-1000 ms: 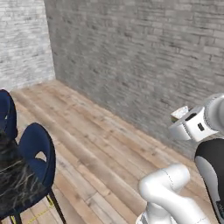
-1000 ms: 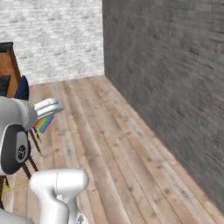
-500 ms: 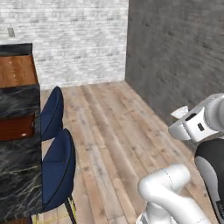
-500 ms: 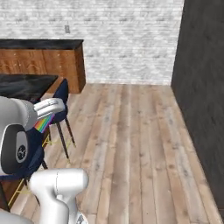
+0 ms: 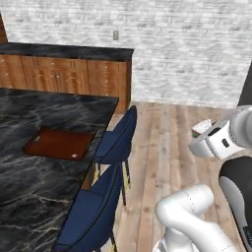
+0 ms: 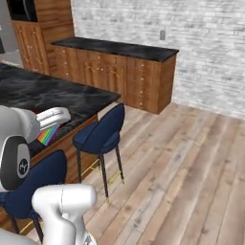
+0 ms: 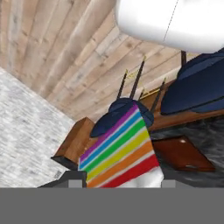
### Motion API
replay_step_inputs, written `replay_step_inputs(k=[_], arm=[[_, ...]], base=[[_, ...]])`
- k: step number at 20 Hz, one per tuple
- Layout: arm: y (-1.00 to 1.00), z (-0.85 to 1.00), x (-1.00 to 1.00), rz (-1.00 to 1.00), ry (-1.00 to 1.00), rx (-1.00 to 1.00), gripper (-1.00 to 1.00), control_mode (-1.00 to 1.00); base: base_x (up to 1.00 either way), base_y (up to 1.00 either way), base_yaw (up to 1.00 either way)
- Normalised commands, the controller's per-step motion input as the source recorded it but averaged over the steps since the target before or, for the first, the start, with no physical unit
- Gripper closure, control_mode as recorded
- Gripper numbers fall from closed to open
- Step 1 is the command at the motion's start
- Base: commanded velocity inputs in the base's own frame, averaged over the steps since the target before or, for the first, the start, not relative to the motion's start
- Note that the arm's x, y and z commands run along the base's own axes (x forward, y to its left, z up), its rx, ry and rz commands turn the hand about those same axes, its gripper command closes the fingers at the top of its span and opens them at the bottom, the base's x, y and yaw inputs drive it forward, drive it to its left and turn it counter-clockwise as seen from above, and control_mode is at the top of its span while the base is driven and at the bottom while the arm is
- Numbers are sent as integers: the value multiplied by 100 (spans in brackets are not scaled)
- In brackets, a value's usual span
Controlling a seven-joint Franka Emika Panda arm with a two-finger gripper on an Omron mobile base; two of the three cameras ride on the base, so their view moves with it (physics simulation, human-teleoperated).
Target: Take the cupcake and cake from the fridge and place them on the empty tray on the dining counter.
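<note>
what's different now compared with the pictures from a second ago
The base has swung round: the grey brick wall and bare floor gave way to the black marble dining counter, the dark reddish-brown flat tray on it, and the blue stools. The arm kept its pose, and the gripper still holds the rainbow-striped wedge of cake.

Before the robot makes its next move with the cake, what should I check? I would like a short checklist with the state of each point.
1. Cake gripped in the end effector: ok.
2. Tray lies on the dining counter and is empty: ok.
3. Cupcake on the tray: not ok.
4. Tray within the arm's reach: cannot tell.
5. Counter edge free of obstacles: not ok, blue chairs stand along it.
</note>
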Motion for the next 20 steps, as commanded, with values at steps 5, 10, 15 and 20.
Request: replay_step_inputs(k=[5, 10, 15, 20], arm=[[0, 0, 0, 0, 0, 0, 100, 100], [0, 0, 0, 0, 0, 0, 100, 100], [0, 0, 0, 0, 0, 0, 100, 100], [0, 0, 0, 0, 0, 0, 100, 100]], base=[[87, -66, 65], [90, -61, 61], [53, -16, 66], [42, 0, 64]])
